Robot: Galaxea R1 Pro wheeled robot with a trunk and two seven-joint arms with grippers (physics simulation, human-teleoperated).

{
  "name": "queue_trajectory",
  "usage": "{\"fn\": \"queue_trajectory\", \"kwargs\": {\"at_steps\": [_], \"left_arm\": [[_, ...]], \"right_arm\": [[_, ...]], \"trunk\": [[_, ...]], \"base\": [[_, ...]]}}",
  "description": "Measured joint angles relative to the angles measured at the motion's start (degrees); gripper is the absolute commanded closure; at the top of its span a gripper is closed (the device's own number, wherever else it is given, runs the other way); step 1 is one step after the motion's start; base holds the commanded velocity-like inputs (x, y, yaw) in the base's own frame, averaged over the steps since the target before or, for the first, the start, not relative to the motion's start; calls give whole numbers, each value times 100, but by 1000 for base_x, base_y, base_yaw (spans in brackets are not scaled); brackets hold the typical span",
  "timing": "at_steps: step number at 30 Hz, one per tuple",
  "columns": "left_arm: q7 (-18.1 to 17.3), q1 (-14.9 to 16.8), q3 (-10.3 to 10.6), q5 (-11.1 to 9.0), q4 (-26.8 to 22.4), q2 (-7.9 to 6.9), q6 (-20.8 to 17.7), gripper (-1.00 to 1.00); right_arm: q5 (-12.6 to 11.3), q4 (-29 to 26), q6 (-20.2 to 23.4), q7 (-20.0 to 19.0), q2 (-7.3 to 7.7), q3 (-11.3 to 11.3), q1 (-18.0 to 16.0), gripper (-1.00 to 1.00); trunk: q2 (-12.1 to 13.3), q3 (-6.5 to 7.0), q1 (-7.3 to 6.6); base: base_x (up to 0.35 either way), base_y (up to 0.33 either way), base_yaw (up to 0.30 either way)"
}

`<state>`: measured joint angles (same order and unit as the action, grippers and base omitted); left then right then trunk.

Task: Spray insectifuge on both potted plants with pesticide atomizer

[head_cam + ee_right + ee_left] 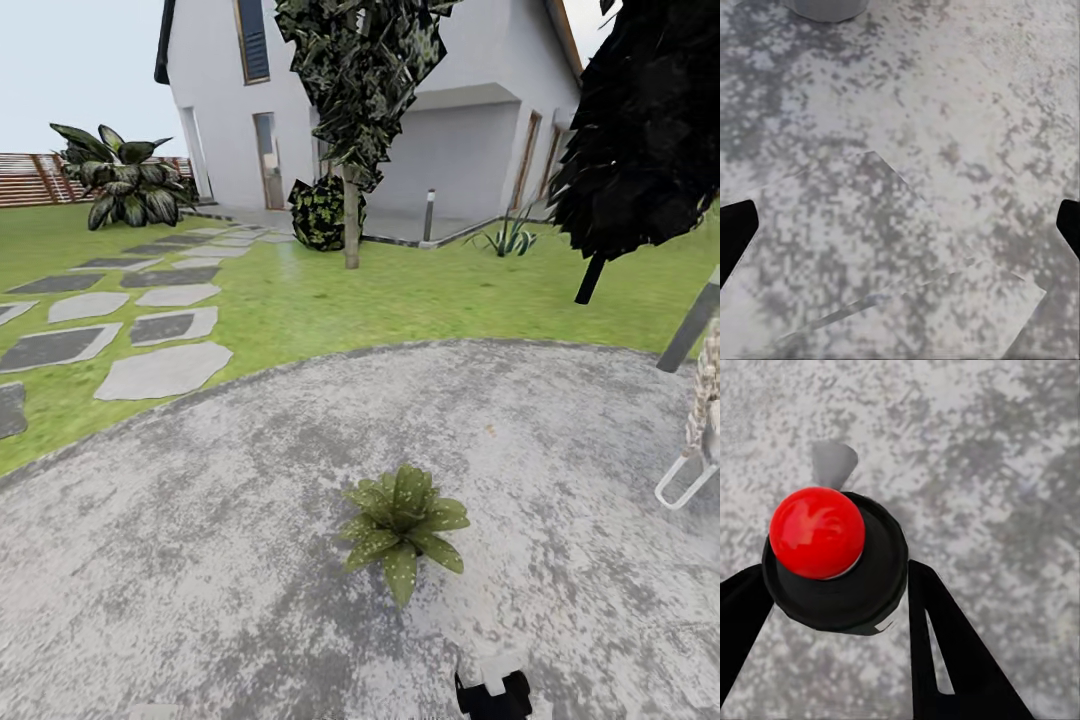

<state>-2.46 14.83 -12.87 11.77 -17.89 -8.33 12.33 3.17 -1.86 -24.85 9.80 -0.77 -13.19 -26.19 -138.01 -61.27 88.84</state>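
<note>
One potted plant (402,525), a broad-leaved green rosette with pale speckles, stands on the round grey patio (200,560) in the middle of the head view; its leaves hide the pot. The pesticide atomizer (832,559) is a dark bottle with a round red top, and my left gripper (836,577) is shut on it, one black finger on each side. A dark shape with a white part (493,690) shows at the head view's bottom edge, just in front of the plant. My right gripper (904,225) hangs open above bare paving, its fingertips far apart.
A wicker seat with a metal leg (690,470) stands at the right edge. Lawn (400,290), stepping stones (160,370), a slim tree trunk (351,225), a dark tree (650,140) and the white house lie beyond the patio. A grey rounded rim (825,7) lies near my right gripper.
</note>
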Motion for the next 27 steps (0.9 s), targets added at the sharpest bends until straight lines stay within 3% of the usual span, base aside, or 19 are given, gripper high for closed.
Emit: {"fn": "queue_trajectory", "kwargs": {"at_steps": [27], "left_arm": [[0, 0, 0, 0, 0, 3, -3, 100]], "right_arm": [[0, 1, 1, 1, 0, -1, 3, -100]], "trunk": [[0, -88, 1]], "base": [[-189, 254, -271]]}}
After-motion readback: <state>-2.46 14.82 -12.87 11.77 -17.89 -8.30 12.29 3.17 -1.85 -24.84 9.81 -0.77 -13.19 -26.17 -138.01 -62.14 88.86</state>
